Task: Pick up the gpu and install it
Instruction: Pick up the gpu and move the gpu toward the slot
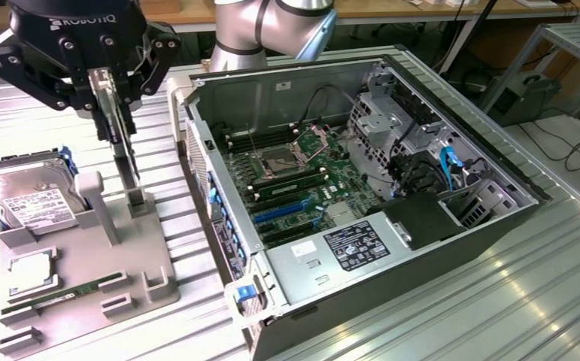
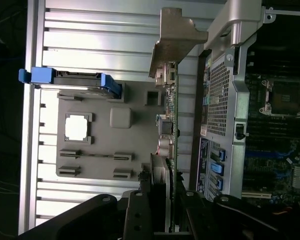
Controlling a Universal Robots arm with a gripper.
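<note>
Here the claw (image 1: 108, 101) grips the gpu (image 1: 129, 158) — edge-on, upright

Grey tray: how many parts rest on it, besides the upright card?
3: the hard drive at the back of the grey tray, the CPU in front of it, the RAM stick nearest the camera.

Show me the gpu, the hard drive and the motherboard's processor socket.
gpu (image 1: 127, 150), exterior view, its thin hanging edge.
hard drive (image 1: 31, 201), exterior view, its white label.
processor socket (image 1: 272, 161), exterior view, its centre.
</note>
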